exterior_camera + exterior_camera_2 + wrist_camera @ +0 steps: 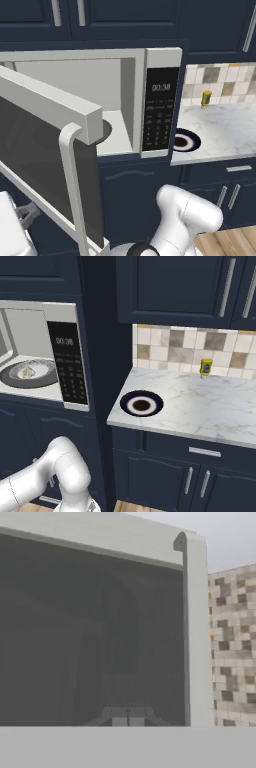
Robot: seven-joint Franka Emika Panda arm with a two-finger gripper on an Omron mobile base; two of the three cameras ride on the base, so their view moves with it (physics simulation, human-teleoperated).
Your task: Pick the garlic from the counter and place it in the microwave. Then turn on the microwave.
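Right against the dark glass of the microwave door (95,637), low in the hand view, the gripper (128,721) has its fingers pressed together, holding nothing. Garlic (26,372) appears to lie on the turntable, left of the right base view, off the counter (210,406); shutting the door and starting the microwave (160,107) seem left
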